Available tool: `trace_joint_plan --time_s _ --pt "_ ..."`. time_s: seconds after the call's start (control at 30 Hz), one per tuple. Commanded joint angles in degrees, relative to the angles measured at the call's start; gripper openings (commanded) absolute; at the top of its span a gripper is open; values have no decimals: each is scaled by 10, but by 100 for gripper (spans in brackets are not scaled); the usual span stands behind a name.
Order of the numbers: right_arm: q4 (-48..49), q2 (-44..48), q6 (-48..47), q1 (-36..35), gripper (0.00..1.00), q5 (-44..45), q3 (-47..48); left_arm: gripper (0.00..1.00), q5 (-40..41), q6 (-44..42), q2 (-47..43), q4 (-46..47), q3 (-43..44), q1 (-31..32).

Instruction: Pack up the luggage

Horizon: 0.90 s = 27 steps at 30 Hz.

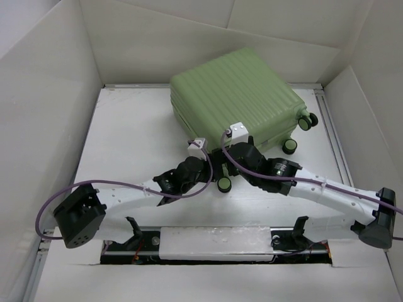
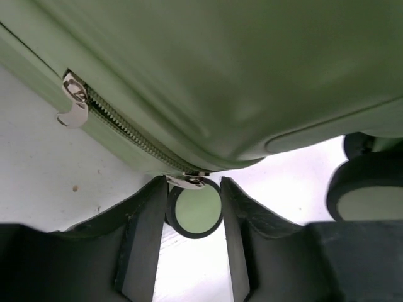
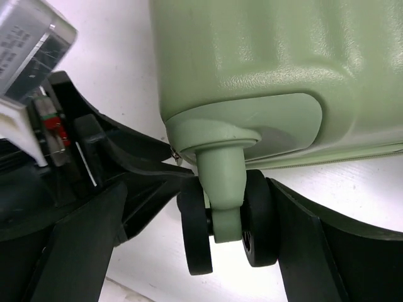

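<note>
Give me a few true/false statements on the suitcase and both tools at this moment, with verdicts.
1. The suitcase is closed. True.
2. A wheel sits between the right tool's fingers. True, though the views do not show whether it is clamped.
3. The left tool is shut on a wheel. False: it is open, with a zipper pull at its fingertips.
4. The suitcase stands upright on its wheels. False: it lies flat on the table, with its wheels sticking out sideways.
</note>
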<state>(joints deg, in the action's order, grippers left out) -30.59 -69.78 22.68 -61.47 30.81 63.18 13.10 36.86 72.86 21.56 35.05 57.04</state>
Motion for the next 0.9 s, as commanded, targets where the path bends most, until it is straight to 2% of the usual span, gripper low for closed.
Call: trace_joint_plan --time_s 0.0,0.03,0.07,0.17,0.23,0.33,0.4,0.43,0.57,0.63,0.67,0.77,0.87 --pt "41 16 -10 15 96 4 -6 35 15 -18 7 18 22 3" --pt "41 16 -10 15 94 4 -12 26 15 -18 7 18 22 3" --pt "41 16 -10 25 89 -3 -12 22 20 -18 13 18 28 3" --pt "41 11 -10 37 86 -3 -18 13 33 -18 13 18 28 3" --pt "41 10 -4 37 86 -3 -24 0 39 -23 13 12 28 3" --pt "48 17 -4 43 86 -3 -42 0 55 -23 13 1 28 3" --pt "54 17 -4 56 83 -15 -48 0 55 -23 0 1 28 3" --pt "54 17 -4 56 74 -22 -48 0 55 -23 0 1 23 -3" --pt "54 17 -18 66 57 -36 -53 0 66 -23 -29 -13 7 -17" --pt "54 22 -18 77 45 -43 -59 0 66 -23 -39 -20 -5 -23" --pt "54 27 -18 77 35 -43 -59 0 76 -23 -46 -26 -5 -23" --pt "54 53 -18 77 21 -43 -73 0 107 -23 -52 -58 -5 -23" --pt "59 79 -18 77 19 -48 -90 0 137 -23 -57 -86 -5 -31"
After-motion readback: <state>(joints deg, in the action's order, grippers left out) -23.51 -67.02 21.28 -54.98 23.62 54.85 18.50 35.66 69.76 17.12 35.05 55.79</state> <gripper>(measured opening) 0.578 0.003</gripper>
